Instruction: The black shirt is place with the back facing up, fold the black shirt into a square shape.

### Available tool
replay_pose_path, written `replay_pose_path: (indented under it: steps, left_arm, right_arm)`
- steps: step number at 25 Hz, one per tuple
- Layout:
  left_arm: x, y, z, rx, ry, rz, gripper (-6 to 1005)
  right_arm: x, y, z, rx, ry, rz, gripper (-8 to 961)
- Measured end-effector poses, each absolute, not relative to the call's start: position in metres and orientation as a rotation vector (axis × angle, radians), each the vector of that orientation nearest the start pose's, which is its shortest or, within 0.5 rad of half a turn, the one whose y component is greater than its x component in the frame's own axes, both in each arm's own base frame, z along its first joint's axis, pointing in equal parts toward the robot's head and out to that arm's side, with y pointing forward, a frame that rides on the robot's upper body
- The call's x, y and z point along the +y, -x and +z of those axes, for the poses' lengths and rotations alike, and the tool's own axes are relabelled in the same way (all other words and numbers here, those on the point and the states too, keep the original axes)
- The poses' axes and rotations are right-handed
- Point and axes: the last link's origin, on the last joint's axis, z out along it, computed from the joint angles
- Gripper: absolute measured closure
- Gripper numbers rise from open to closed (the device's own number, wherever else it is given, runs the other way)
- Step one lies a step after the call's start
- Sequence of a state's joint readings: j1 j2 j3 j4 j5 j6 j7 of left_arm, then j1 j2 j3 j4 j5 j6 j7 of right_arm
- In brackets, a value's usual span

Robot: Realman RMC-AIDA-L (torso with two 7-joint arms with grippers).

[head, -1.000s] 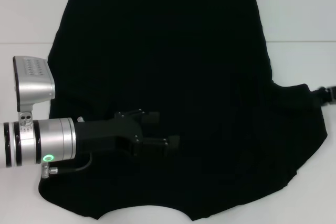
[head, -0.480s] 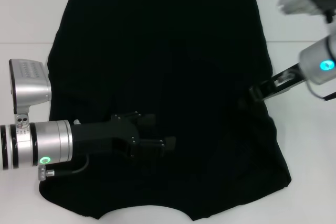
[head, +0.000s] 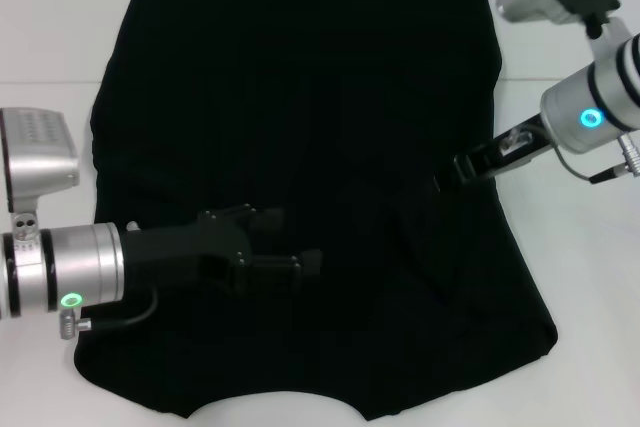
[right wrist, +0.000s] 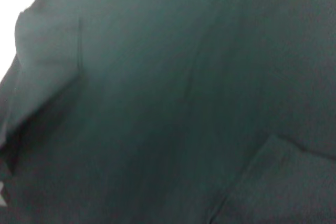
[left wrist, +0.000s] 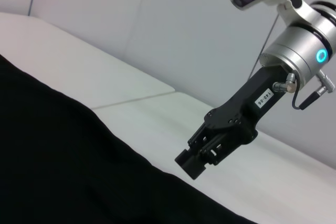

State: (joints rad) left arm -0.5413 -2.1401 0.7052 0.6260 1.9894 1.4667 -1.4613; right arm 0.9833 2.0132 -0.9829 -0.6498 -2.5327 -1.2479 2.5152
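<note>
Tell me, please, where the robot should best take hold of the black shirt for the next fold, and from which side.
Probably the near right corner of the black shirt, by the table. The cloth lies flat, so only an edge offers something to pinch. The right gripper is above that side and could come in from the right; the left gripper is over the middle.

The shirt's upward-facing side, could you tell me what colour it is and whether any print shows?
Plain matte black shirt, no print visible; clearest in the head view.
</note>
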Motion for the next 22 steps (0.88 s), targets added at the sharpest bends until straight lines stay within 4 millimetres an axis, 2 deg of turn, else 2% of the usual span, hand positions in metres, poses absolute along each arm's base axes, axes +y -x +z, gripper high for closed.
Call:
replay_pose_path:
  steps: [4, 9, 14, 19, 22]
  left_arm:
    - [0.333, 0.255, -0.022, -0.805, 2.654, -0.777, 59]
    - [0.333, 0.261, -0.009, -0.853, 2.625, -0.787, 60]
    - [0.325, 0.278, 0.008, -0.880, 2.616, -0.682, 61]
    - [0.316, 0.301, 0.028, -0.839, 2.559, -0.532, 61]
    - [0.310, 0.312, 0.037, -0.812, 2.556, -0.421, 62]
  right_arm:
    - [0.440, -0.179, -0.007, 1.293, 2.474, -0.052, 627]
    - [0.434, -0.192, -0.005, 1.315, 2.491, 0.098, 473]
    - [0.420, -0.197, -0.013, 1.258, 2.550, 0.360, 318]
    - [0.413, -0.200, -0.025, 1.218, 2.553, 0.503, 91]
    - [0.415, -0.201, -0.032, 1.226, 2.525, 0.512, 96]
